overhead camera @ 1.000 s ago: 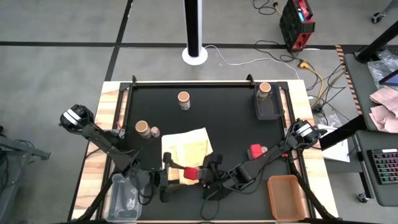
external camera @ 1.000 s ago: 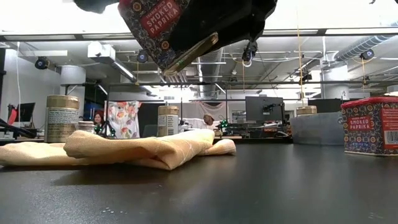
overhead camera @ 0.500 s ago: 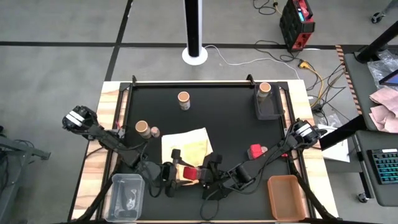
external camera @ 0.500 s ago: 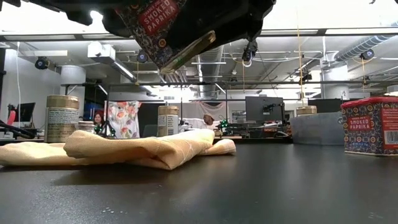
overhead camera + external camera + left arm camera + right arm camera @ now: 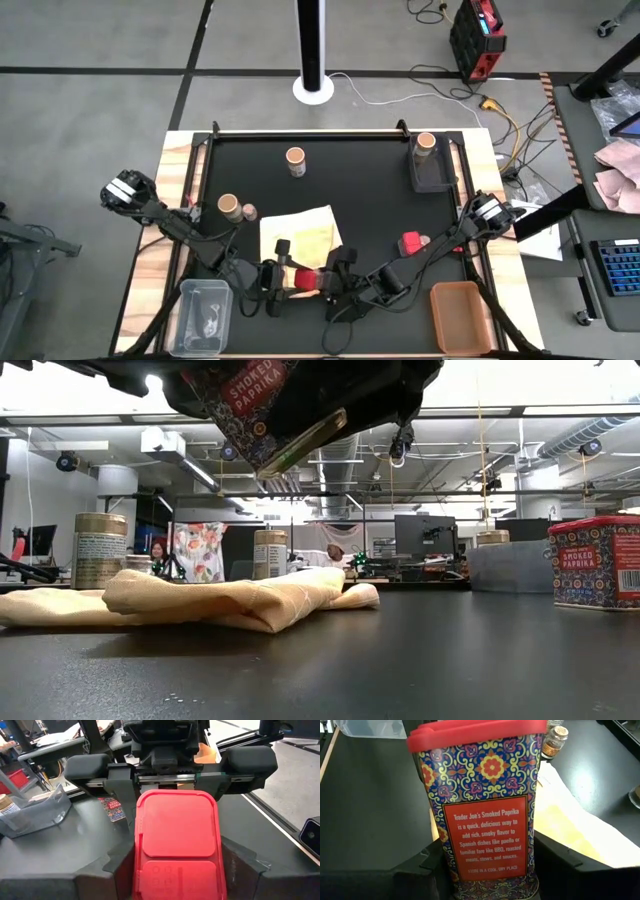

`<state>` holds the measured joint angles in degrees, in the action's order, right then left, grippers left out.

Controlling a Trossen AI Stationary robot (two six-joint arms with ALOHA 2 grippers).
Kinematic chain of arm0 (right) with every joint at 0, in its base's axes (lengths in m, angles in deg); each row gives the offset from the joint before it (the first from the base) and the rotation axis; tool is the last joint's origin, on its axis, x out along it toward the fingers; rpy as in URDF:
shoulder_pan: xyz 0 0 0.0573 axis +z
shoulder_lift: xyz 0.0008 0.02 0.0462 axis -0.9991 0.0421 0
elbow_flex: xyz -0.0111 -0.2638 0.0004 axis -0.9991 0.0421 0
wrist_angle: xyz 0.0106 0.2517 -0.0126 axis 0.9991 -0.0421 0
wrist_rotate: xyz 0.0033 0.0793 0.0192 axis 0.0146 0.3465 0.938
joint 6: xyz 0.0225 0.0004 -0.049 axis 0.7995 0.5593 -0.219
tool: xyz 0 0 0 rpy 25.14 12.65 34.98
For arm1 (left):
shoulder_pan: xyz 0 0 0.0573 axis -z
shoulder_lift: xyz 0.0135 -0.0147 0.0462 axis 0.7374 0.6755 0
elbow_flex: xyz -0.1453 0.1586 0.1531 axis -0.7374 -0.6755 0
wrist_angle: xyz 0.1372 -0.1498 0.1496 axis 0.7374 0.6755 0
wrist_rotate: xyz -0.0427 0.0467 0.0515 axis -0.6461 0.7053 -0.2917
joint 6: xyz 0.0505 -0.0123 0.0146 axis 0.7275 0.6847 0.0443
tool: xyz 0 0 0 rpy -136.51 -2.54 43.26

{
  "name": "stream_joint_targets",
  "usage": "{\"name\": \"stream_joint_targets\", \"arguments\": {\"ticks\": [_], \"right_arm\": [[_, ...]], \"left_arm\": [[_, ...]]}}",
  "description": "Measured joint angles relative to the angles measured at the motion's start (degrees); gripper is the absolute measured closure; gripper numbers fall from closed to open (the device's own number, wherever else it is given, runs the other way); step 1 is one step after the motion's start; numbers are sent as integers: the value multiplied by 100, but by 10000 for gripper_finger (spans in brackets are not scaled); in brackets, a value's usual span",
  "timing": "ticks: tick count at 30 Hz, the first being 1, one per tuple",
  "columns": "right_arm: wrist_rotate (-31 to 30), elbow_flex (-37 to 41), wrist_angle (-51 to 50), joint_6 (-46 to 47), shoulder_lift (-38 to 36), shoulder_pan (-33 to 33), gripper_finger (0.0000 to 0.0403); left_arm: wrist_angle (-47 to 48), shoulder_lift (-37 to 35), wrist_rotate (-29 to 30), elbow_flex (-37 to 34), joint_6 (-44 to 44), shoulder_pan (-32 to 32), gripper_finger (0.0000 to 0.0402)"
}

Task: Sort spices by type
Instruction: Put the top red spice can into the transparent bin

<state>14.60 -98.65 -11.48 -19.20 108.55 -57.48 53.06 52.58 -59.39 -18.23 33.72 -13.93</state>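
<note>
A red-lidded smoked paprika tin (image 5: 308, 280) hangs above the table's near middle, tilted in the low view (image 5: 255, 395). My left gripper (image 5: 285, 275) meets its lid end (image 5: 177, 825) from the left. My right gripper (image 5: 335, 279) has the other end (image 5: 487, 865). Both are shut on it. A second red tin (image 5: 411, 243) stands on its base at the right, a tiny pale jar (image 5: 425, 240) beside it. Tan-topped jars stand upright at the far middle (image 5: 295, 158), at the left (image 5: 228, 207) and in a dark tray (image 5: 426, 142). My left gripper has the tin's red lid end between its two fingers (image 5: 117, 870), one against each broad side (image 5: 139, 850). The fingers come nearly level from the table's left, along the tin. My right gripper pinches the tin's broad sides near its base (image 5: 447, 870) between its two fingers. They slant down from the table's right, along the tin. The tin is lifted clear of the table, tilted, lid toward my left gripper.
A folded yellow cloth (image 5: 298, 235) lies just beyond the grippers. A clear tub (image 5: 203, 315) sits at the near left corner, an orange tub (image 5: 460, 315) at the near right. The dark tray (image 5: 432, 172) stands at the far right. A small jar (image 5: 249, 212) stands by the left jar.
My left gripper has moved toward the table's right, up to the held tin. Its fingers have come in on either side of the red lid end. My right gripper and the tin have stayed still.
</note>
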Motion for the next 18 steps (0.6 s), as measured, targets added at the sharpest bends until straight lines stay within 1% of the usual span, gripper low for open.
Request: {"name": "stream_joint_targets", "arguments": {"ticks": [2,5,8,11,15,18], "right_arm": [[-41,0,24,1,0,0,168],[-87,-11,91,16,0,-1,110],[-85,-11,73,57,0,-11,70],[-79,-11,71,57,-29,9,52],[-34,-11,-52,98,-168,60,47],[-22,-11,-315,255,-341,74,51]], "left_arm": [[-19,0,104,0,-77,14,204],[17,0,439,-2,-207,52,204],[22,0,734,-2,-279,151,204],[197,-42,1074,17,-477,314,204],[1052,-115,1593,314,-820,635,204],[1789,-116,1761,644,-1068,897,204]]}}
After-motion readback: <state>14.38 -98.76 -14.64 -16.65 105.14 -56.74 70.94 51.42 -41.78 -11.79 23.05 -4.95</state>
